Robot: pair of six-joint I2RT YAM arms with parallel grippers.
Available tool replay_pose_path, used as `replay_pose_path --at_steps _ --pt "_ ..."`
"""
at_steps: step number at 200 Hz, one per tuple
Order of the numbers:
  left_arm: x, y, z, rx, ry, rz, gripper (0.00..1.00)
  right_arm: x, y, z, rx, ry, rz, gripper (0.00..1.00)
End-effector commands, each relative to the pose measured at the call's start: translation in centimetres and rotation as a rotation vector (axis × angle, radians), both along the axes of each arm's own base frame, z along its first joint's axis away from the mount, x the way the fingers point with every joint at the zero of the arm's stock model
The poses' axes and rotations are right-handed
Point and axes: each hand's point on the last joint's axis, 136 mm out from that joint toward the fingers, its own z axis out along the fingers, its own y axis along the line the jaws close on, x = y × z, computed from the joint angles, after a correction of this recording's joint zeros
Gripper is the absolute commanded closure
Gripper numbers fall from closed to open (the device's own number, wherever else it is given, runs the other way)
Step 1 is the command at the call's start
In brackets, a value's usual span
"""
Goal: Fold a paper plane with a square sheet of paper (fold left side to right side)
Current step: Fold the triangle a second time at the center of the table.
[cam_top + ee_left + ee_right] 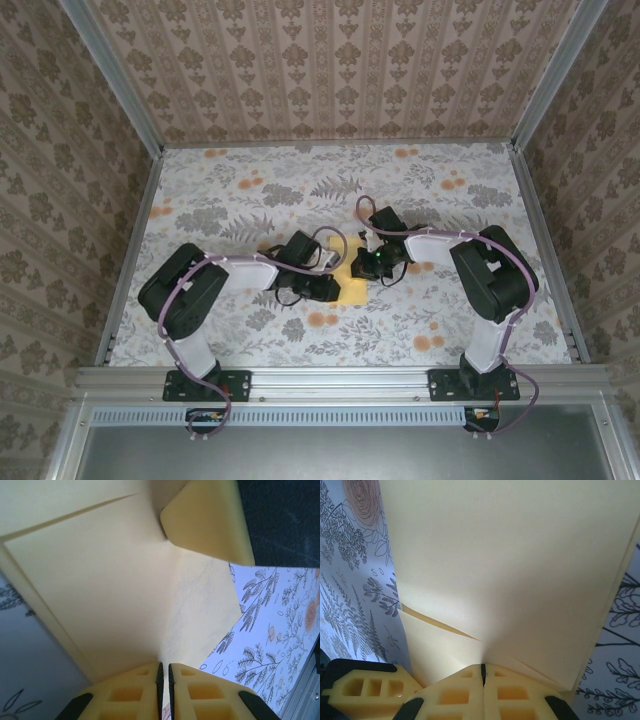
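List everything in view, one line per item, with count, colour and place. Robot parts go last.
square sheet of paper: one, plain yellow, partly folded, at the middle of the table between the two wrists
floral cloth: one, pale with grey leaves and orange blotches, covering the tabletop
patterned walls: three, beige-brown, at the left, far and right sides
metal rail: one, silver, along the near edge under the arm bases
left arm: one, black and white, reaching in from the near left
right arm: one, black and white, reaching in from the near right
left jaws: one pair, yellow, slightly open over the paper
right jaws: one pair, yellow, shut on the paper
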Motion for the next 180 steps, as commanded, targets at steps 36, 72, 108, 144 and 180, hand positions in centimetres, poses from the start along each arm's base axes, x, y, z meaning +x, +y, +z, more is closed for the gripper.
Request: replay_pose_path --at_steps 36,72,108,144,180 --pt "-1.5 2.7 -1.3 0.081 0.066 0.043 0.86 -2.3 -2.7 -3.4 -0.143 0.113 -0.012 1.00" --pt "-1.7 3.0 -1.2 0.088 0.062 0.036 0.86 -2.2 -2.7 -3.4 -0.145 0.115 -0.008 1.00" --pt "-2.2 3.1 -0.7 0.085 0.044 0.011 0.86 -2.1 -2.7 -3.4 -0.147 0.114 -0.008 1.00" --pt "-2.8 3.8 -0.7 0.109 0.038 0.003 0.86 -2.1 -2.6 -3.4 -0.147 0.114 -0.006 1.00" --pt "-2.3 4.0 0.1 0.093 0.020 0.028 0.87 -1.9 -2.3 -3.0 -0.125 0.100 -0.008 1.00"
